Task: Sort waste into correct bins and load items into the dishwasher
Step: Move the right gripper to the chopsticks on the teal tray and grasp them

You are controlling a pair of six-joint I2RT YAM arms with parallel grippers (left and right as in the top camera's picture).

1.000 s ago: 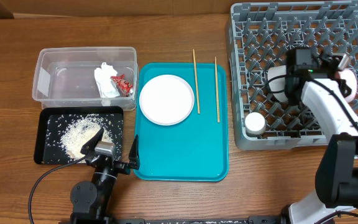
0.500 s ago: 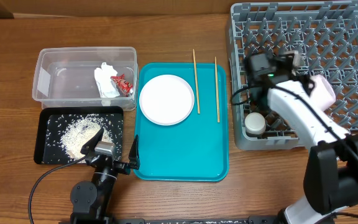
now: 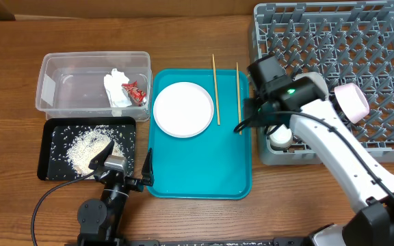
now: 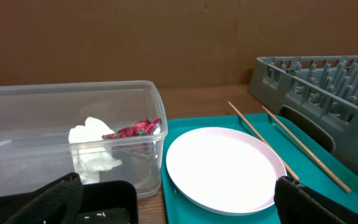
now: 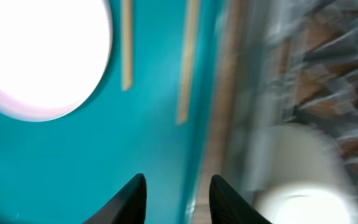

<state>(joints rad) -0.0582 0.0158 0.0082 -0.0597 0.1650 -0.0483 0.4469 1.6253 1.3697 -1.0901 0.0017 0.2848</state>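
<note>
My right gripper [image 3: 250, 116] [image 5: 178, 199] is open and empty, over the right edge of the teal tray [image 3: 204, 171] beside the grey dish rack [image 3: 361, 41]. Two chopsticks [image 3: 215, 89] [image 3: 239, 96] and a white plate [image 3: 183, 109] lie on the teal tray. A white cup [image 3: 280, 137] and a white bowl [image 3: 351, 101] sit in the rack. The clear tub [image 3: 67, 89] holds the red-and-white wrapper [image 3: 135, 91] and tissue [image 3: 117, 89]. Rice [image 3: 87, 145] lies in the black tray [image 3: 53, 167]. My left gripper [image 3: 123, 169] [image 4: 179, 208] is open and empty.
The right wrist view is blurred; it shows the plate [image 5: 36, 56], both chopsticks [image 5: 126, 43] and the cup [image 5: 297, 180]. The left wrist view shows the plate [image 4: 222, 168], tub [image 4: 42, 124] and rack [image 4: 328, 81]. Another white dish [image 3: 313, 85] is partly hidden behind my right arm.
My right arm has swung left from over the middle of the rack to the rack's left edge by the chopsticks. The left arm has not moved.
</note>
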